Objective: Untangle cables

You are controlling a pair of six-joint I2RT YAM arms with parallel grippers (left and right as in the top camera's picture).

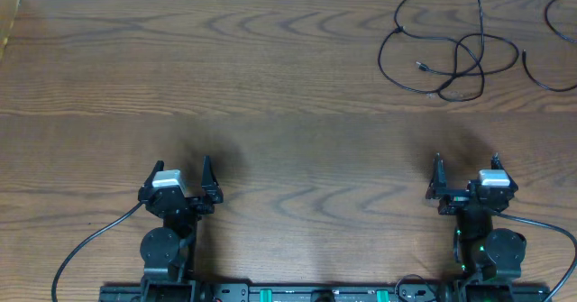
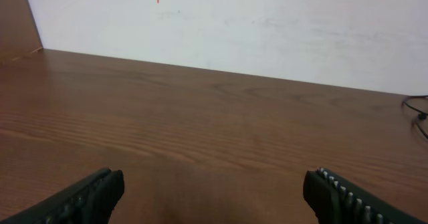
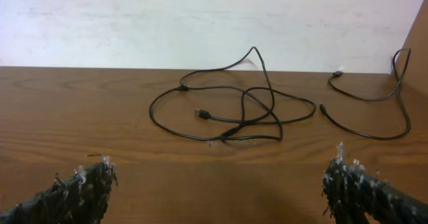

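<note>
A tangle of thin black cables [image 1: 451, 54] lies looped on the far right of the wooden table; it also shows in the right wrist view [image 3: 234, 110]. A separate black cable [image 1: 541, 72] curves at the far right edge, seen in the right wrist view [image 3: 374, 110] too. My left gripper [image 1: 185, 174] is open and empty near the front left [image 2: 214, 190]. My right gripper [image 1: 466, 169] is open and empty near the front right [image 3: 224, 184], well short of the cables. No white or grey cable shows.
The wooden table [image 1: 225, 86] meets a white wall at the back. A wooden side panel [image 1: 7, 22] stands at the far left. Thick black arm wires [image 1: 90, 243] trail by the arm bases at the front edge.
</note>
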